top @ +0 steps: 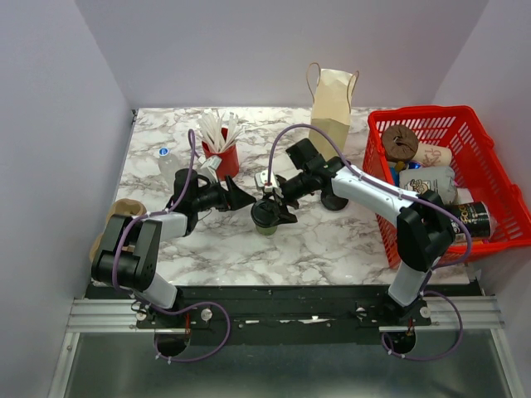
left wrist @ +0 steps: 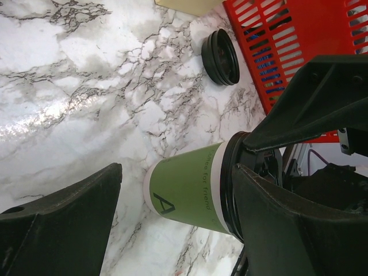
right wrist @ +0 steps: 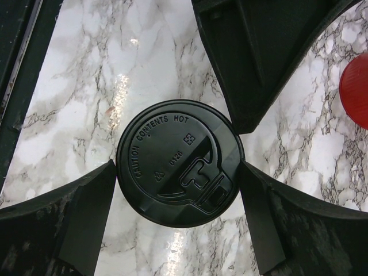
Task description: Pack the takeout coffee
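Green paper makes the coffee cup [left wrist: 184,187]. It stands upright on the marble table [top: 332,249], near the middle, between the two arms. Its black lid [right wrist: 172,146] is on top, so the drink can't spill when it is carried.

The right claw [top: 274,207] hangs over the cup from above. One finger is on each side of the lid, right at its rim. I cannot tell if they squeeze the lid or only sit next to it. I think it comes from above because the round lid is easy to catch that way, and the cup won't lean.

The left claw [top: 239,196] is just beside the cup. Its fingers are wide apart and hold nothing. It points at the cup's side, maybe to stop it from tipping.

A brown paper bag [top: 332,112] stands at the back of the table. I think the coffee should go in there. A red basket [top: 431,112] with other things in it sits on the right. Another black lid [left wrist: 221,56] lies on the table near the basket. A red cup [top: 222,159] of white sticks stands behind the left claw. Those are not for this job.

Next, the cup needs a slow, straight lift. Paper is soft, and a hard squeeze could pop the lid off.
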